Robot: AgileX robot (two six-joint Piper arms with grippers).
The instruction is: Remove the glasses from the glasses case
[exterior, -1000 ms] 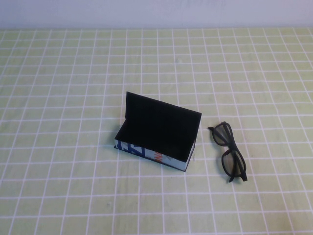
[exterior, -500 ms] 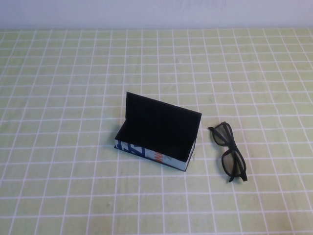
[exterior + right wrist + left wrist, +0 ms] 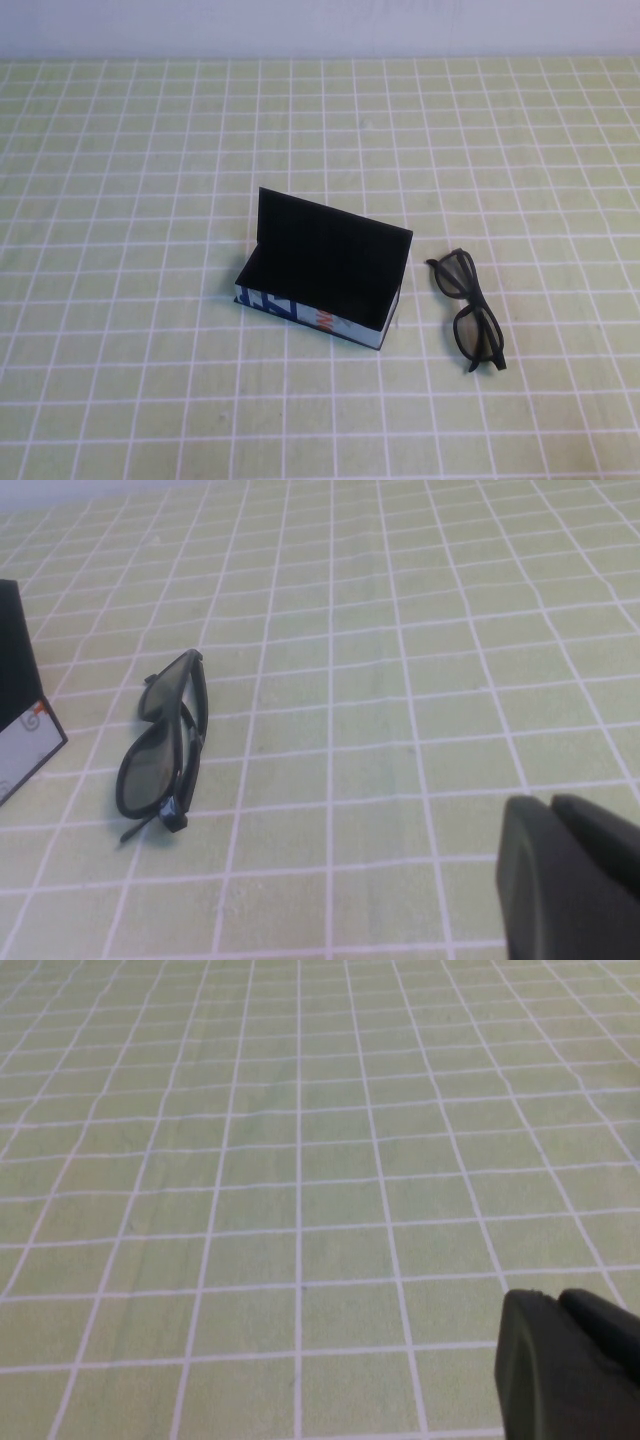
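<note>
Only the left gripper has moved since the earlier frames, ending lower: case, glasses and the right gripper sit as they did.

On my left, the left gripper (image 3: 570,1365) is out of the high view altogether. Its wrist camera catches only a dark corner of it over bare green checked tablecloth (image 3: 300,1160), with neither task thing ahead of it. Its fingers are together.

The glasses case (image 3: 318,283) stands mid-table with its black lid hinged upright and the printed front wall facing me. The lining looks empty, as far as I can see into it.

The glasses (image 3: 470,312) lie on the cloth just beside the case's right end, apart from it, folded, with the long axis running roughly away from me and slightly slanted.

The right gripper (image 3: 575,875) is also absent from the high view. From its wrist camera the glasses (image 3: 162,748) lie ahead and off to one side, with a corner of the case (image 3: 22,720) beside them. Its fingers are together too.

I judge the right arm the nearer one, though the glasses are already out and no grasp seems called for.
</note>
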